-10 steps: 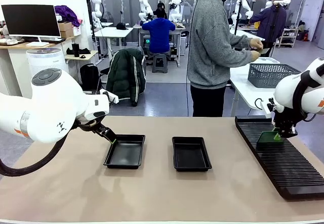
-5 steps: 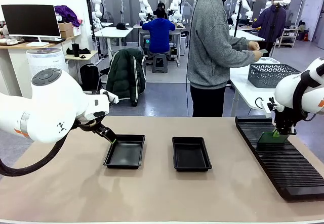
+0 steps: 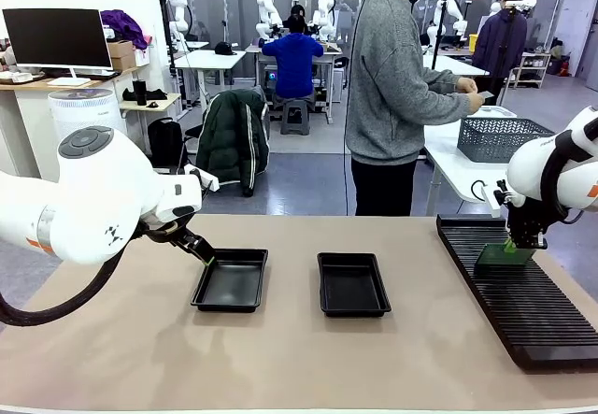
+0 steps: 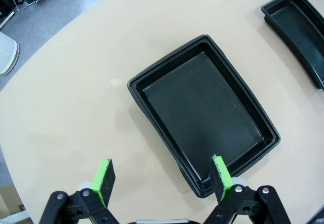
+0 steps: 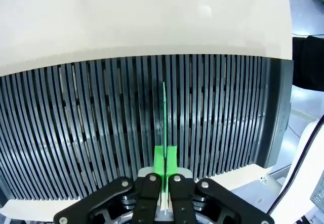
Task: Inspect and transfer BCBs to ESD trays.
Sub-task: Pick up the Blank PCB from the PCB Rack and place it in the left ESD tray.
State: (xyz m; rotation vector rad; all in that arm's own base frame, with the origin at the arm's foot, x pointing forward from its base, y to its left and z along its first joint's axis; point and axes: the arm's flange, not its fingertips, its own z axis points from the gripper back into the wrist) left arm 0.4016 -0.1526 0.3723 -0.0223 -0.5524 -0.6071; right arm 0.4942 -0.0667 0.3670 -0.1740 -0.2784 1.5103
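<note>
The right claw pinches a BCB by its top edge; the board stands upright on edge at the far part of the long black rack, in line with its slots; the green pads are pressed flat on the thin board. Both ESD trays lie bare on the bench left of the rack, the nearer tray and the farther tray. The left claw, spread wide, hovers over the farther tray's corner away from the rack. A person stands beyond the rack.
</note>
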